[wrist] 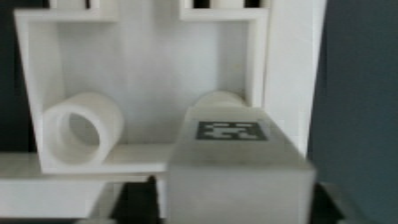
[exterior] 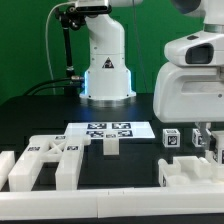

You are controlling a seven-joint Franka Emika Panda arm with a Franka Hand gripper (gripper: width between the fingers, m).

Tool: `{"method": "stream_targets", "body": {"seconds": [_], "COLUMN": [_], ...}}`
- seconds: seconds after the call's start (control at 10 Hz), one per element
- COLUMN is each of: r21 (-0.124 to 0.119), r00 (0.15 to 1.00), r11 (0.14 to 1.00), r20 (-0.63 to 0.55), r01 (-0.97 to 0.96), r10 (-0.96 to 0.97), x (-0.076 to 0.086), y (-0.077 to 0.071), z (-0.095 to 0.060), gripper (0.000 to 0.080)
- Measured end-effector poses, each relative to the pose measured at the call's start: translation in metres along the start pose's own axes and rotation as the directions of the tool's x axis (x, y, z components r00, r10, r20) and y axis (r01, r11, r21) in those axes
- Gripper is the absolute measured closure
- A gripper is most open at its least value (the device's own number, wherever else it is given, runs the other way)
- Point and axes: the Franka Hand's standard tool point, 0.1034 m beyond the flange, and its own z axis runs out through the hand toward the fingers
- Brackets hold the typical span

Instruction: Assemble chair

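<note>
Well, nearest me a long white border rail (exterior: pixel 100 205) runs along the table's front edge. Just behind it, at the exterior view's right, sits a blocky chair part (exterior: pixel 185 172) with the gripper (exterior: pixel 206 140) hanging right over it. The fingers are parted and still closing (they sit outside the exterior view, and the wrist view shows no fingertip plainly). That wrist view is filled by a white framed piece, with a tagged block (wrist: pixel 231 140) and a hollow round socket (wrist: pixel 79 130) side by side inside it.

If a grasp is the step in hand, I'd judge it wants the fingers squared to the part's flat faces and lowered straight, so nothing gets nudged against the rail.

At the exterior view's left lies the X-braced panel (exterior: pixel 45 158), a short post (exterior: pixel 111 146) stands mid-table, and a small tagged cube (exterior: pixel 172 138) sits near the gripper. Behind them the marker board (exterior: pixel 100 128) lies flat on the matte black table (exterior: pixel 30 115), then the arm's base (exterior: pixel 105 75), glowing blue, against a bright green backdrop.
</note>
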Motion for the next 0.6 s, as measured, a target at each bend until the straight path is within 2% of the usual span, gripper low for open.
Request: {"method": "stream_targets", "body": {"seconds": [0.4,0.6], "r21": [0.003,0.035], "r00": [0.975,0.833], "r11": [0.975,0.833], "r20": [0.002,0.037], "r01": [-0.224,-0.553], "r10": [0.224,0.552], "x": [-0.0003,-0.0005], "y": [-0.0010,-0.0018], "z": [0.0002,0.0010], "gripper": [0.0511,0.0511]}}
